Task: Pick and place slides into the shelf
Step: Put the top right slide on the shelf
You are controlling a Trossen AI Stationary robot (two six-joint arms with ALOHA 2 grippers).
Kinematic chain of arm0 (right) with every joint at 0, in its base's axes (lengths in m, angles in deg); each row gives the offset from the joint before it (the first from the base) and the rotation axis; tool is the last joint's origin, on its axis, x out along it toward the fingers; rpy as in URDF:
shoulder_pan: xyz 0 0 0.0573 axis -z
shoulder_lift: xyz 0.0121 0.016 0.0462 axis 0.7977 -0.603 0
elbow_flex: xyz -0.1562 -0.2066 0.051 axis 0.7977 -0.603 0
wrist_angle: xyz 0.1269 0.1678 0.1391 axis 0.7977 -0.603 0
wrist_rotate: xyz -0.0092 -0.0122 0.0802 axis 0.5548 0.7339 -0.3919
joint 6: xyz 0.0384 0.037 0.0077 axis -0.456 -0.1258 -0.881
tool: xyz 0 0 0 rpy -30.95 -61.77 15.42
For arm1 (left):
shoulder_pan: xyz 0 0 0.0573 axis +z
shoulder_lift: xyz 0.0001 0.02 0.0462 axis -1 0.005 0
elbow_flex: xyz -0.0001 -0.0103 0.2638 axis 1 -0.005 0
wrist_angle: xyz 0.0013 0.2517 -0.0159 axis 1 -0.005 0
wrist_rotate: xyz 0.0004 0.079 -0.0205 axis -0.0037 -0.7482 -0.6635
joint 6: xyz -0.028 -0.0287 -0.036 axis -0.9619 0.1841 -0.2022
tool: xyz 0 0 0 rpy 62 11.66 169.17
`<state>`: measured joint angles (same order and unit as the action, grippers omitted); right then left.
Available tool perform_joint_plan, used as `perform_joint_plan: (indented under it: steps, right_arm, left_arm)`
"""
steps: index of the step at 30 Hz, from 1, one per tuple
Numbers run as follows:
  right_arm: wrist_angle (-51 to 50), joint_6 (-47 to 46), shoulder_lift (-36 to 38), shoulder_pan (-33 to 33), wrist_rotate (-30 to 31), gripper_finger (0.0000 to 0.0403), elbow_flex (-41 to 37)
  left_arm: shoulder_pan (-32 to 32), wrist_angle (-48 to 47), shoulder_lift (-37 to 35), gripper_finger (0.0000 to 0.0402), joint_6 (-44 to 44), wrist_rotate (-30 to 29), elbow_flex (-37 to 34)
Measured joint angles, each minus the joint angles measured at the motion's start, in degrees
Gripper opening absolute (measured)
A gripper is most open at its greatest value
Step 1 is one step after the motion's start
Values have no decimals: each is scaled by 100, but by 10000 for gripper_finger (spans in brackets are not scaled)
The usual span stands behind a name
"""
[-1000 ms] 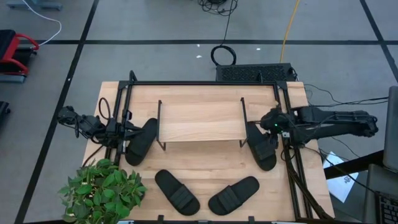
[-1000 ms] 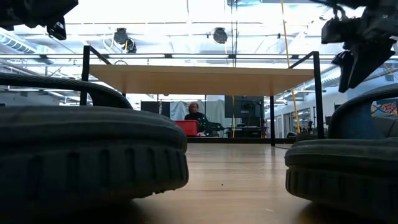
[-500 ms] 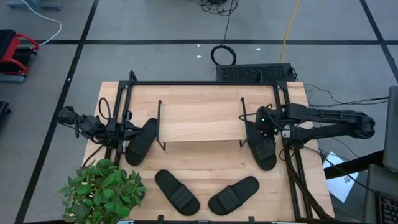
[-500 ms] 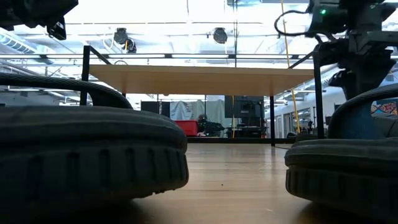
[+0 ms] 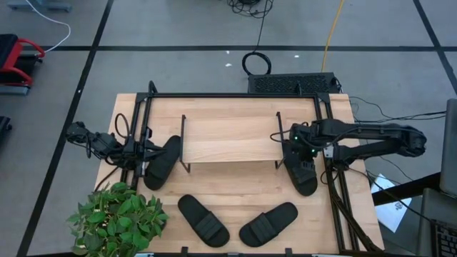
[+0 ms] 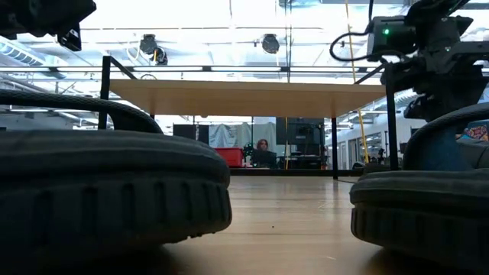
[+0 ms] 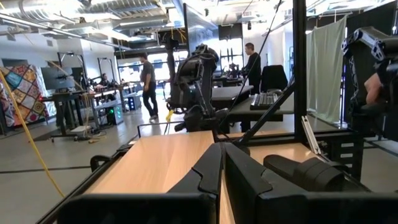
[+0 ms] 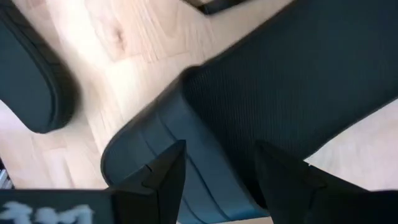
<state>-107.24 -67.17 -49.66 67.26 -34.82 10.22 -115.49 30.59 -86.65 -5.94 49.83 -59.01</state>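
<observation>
While all four slides lie on the desk — none on the shelf (image 5: 230, 139) yet — the right tool (image 5: 301, 153), fingers spread, hangs over the slide (image 5: 300, 168) beside the shelf near the desk's right edge, gripping nothing; the left tool (image 5: 148, 148) waits shut.

Shelf (image 5: 230, 140) mid-table; slides (image 5: 162, 162) flanking, two in front.

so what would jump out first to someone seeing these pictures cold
Most striking are the four black slides on the wooden table, none on the shelf yet: one slide at each end of the shelf, two lying loose in front of it. The right gripper hangs over the right-hand slide, fingers open above its ribbed strap. The left gripper waits shut by the left-hand slide.
</observation>
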Motion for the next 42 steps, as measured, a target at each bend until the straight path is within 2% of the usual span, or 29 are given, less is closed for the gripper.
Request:
perform_joint_plan:
  steps: [22,30,35,42]
  right_arm:
    - [-137,-247,-298,-20,-172,178,-212]
    - [-204,-318,-633,-19,-765,171,-210]
    - [-207,-318,-675,-17,-907,130,-210]
    - [-360,-137,-671,-20,-1226,13,-210]
  left_arm:
    - [0,7,1,24,-43,-3,0]
    - [0,17,0,24,-44,-4,0]
    - [0,15,1,24,-46,-4,0]
    - [0,17,2,24,-152,-2,0]
